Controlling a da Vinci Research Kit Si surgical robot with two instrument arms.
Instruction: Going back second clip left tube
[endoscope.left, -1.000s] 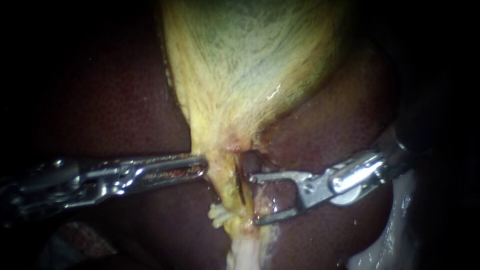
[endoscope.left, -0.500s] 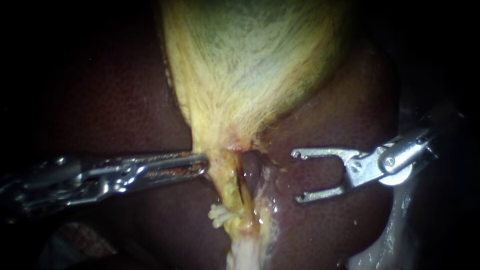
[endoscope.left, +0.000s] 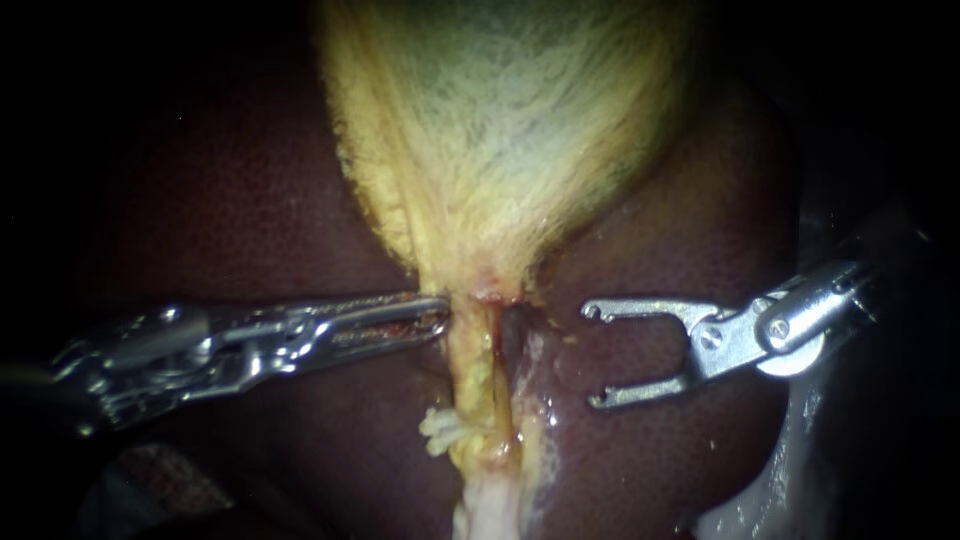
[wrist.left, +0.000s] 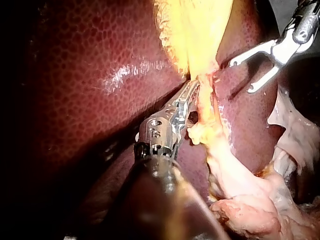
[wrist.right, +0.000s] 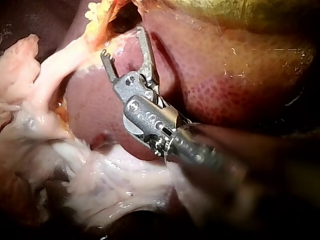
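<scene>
Left instrument farther in, against tube

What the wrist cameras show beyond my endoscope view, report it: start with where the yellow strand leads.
Observer: In the left wrist view the fibrous yellow strand runs on past the slender metal left instrument into a lumpy pale pink tissue mass.
Operator: Now check beside my right shaft.
Observer: In the right wrist view, stringy whitish tissue lies spread beside the shaft of the slender metal right instrument.
</scene>
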